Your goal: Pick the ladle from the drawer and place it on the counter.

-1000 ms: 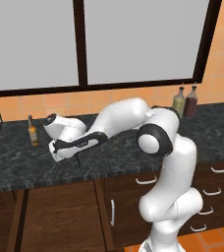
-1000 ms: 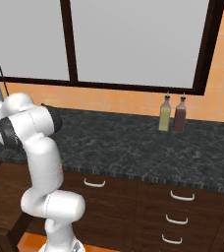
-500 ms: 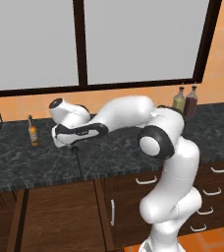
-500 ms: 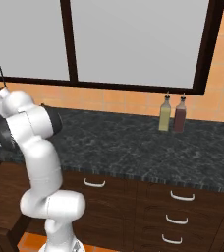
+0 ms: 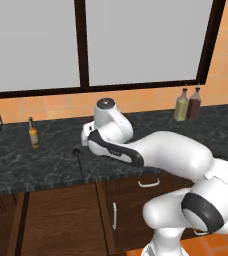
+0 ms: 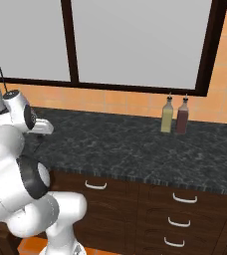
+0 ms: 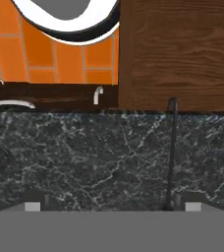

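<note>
- The end effector (image 7: 109, 205) shows just two pale grey tips at the bottom of the hand view; whether they grip anything cannot be told.
- In the left base view the arm's white wrist covers the end effector.
- The ladle (image 7: 172, 150) is a thin dark line in the hand view; its lower end is cut off near the right tip.
- In the left base view the ladle (image 5: 79, 161) is very thin, and its lower end is lost against the dark cabinet front.
- The tabletop (image 5: 46, 165) runs off the left edge.
</note>
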